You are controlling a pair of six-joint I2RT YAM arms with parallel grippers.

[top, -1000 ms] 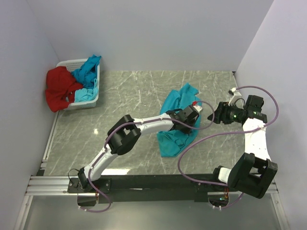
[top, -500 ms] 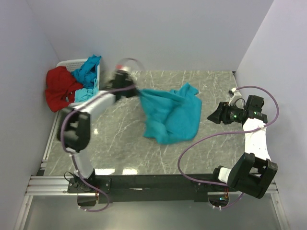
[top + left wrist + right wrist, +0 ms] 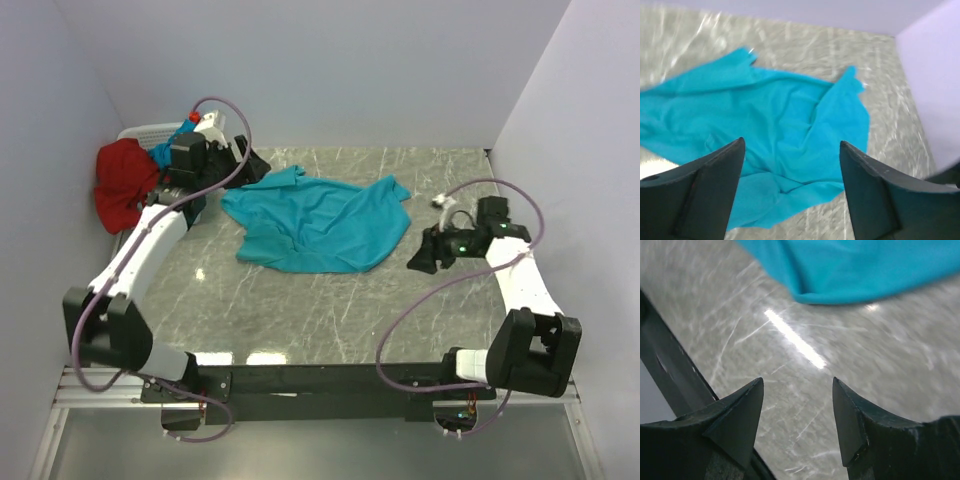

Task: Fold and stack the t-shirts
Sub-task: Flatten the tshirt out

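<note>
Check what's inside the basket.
A red shirt spills over the rim of the basket, and a bit of turquoise shirt shows beside it. The left arm covers the rest, so other contents can't be seen.

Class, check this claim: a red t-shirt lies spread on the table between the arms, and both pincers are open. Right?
Wrong colour: the spread t-shirt is turquoise, as the top view shows; the red t-shirt hangs over the basket. The left pincer and right pincer are open.

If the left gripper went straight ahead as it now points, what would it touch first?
Most likely the turquoise t-shirt spread on the table: the open left gripper frames its middle. Depth is unclear.
</note>
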